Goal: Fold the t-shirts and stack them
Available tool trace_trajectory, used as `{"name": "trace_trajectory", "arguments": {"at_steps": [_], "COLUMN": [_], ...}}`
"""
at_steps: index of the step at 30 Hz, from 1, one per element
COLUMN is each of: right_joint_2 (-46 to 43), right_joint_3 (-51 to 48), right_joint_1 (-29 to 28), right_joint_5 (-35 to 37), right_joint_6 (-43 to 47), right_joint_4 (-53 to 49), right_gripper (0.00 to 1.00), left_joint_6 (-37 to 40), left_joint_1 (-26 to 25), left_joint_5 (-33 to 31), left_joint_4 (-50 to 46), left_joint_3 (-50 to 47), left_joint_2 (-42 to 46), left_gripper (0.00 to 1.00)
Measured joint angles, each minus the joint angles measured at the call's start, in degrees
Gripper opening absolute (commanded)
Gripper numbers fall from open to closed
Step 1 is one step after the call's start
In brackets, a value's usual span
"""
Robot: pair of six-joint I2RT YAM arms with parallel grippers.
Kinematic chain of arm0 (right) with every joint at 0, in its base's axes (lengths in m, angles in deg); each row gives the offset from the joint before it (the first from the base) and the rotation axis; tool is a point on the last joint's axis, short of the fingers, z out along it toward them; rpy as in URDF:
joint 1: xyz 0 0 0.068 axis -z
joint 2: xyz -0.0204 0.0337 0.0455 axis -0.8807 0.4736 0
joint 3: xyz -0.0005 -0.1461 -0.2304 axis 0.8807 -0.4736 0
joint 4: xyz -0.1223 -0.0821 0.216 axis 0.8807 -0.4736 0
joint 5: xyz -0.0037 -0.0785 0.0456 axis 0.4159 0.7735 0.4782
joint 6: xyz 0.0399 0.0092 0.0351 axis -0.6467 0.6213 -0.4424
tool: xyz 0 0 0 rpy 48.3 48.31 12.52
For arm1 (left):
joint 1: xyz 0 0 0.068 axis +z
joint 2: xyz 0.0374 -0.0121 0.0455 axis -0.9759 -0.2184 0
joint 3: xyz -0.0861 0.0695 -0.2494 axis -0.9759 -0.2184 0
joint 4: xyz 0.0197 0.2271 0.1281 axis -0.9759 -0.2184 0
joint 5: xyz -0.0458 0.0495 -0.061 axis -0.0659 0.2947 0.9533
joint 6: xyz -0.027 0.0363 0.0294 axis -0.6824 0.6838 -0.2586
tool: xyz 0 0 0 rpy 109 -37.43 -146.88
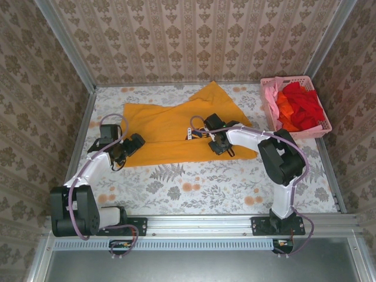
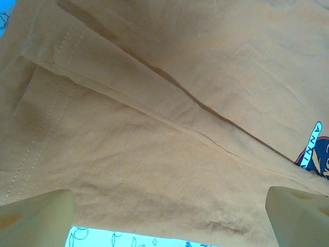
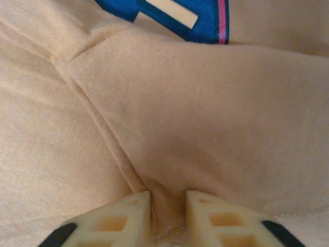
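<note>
**Right claw closing on shirt, left claw apart at near-left hem**

An orange-yellow cotton t-shirt [image 1: 176, 126] is spread on the floral-patterned table [image 1: 205, 182]. Its long axis runs from left to right across the table, and 1 pointed flap is turned toward the back wall.

The right gripper [image 1: 218, 143] is set on the shirt's near-right part. In the right wrist view its 2 fingers are still apart, closing on a ridge of the cloth, with the blue printed logo [image 3: 169, 20] just beyond. The left gripper [image 1: 134, 145] is held at the shirt's near-left edge with its jaws wide apart and nothing between them. A stitched hem and a long crease are seen beneath it in the left wrist view.

The shirt thus lies between the 2 claws, with most of its cloth stretching away from both toward the back. The coming fold is judged to turn on this: each arm is nearest its own end, so the left end must be gripped before the cloth is lifted.

A pink plastic lattice basket [image 1: 324, 120] stands well apart at the far right and holds the red, orange and pink t-shirts [image 1: 299, 106]. Nothing is seen in the way of a fold.
</note>
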Motion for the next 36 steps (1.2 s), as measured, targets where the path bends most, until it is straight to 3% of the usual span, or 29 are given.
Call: {"name": "trace_trajectory", "arguments": {"at_steps": [5, 15, 36], "right_joint_2": [-0.1, -4.8, -2.2], "right_joint_3": [0.7, 2.0, 13.5], "right_joint_1": [0.0, 0.0, -3.3], "right_joint_5": [0.0, -1.0, -7.6], "right_joint_6": [0.1, -0.4, -6.5], "right_joint_4": [-0.7, -2.2, -12.0], "right_gripper": [0.00, 0.00, 0.00], "left_joint_6": [0.3, 1.1, 1.4], "left_joint_1": [0.0, 0.0, 0.0], "left_joint_5": [0.2, 0.7, 1.9], "left_joint_4": [0.3, 1.5, 3.0], "left_joint_3": [-0.8, -0.8, -0.8], "left_joint_2": [0.3, 0.3, -1.3], "left_gripper": [0.96, 0.96, 0.96]}}
